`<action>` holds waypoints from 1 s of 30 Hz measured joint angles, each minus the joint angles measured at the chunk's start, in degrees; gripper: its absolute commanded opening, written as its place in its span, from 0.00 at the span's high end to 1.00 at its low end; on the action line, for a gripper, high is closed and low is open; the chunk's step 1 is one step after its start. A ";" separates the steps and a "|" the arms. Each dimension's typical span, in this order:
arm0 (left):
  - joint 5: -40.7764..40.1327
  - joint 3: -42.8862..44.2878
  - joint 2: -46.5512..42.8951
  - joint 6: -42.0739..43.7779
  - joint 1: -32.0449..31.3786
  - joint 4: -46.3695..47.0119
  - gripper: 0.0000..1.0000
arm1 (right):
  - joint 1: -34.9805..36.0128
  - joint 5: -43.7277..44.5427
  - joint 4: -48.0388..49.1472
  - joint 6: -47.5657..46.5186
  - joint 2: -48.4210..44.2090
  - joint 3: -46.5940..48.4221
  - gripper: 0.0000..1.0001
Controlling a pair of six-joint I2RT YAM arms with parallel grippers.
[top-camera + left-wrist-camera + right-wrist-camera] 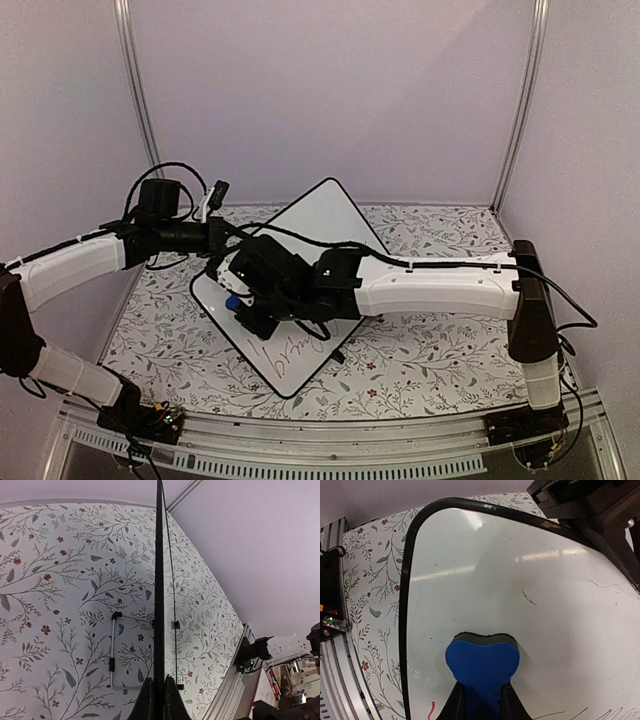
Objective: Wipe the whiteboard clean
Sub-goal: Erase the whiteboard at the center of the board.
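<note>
The whiteboard [322,215], a smooth glossy rectangle with a thin black rim and rounded corners, sits left of the desk's [430,360] middle, turned cornerwise so one corner points to the far edge. The desk wears a floral-print cloth. The left gripper [159,684] is pinched on the board's rim, seen edge-on, with a thin wire stand [114,650] behind it. The right gripper [482,692] is clamped on a blue, heart-shaped foam eraser [482,661] whose dark felt face meets the board. Scrawled marker strokes [300,350] remain near the corner towards the desk's near edge.
</note>
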 measured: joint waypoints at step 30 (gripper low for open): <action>0.07 0.00 0.07 0.31 0.02 0.07 1.00 | 1.88 -1.22 0.79 3.85 -4.39 -12.04 0.96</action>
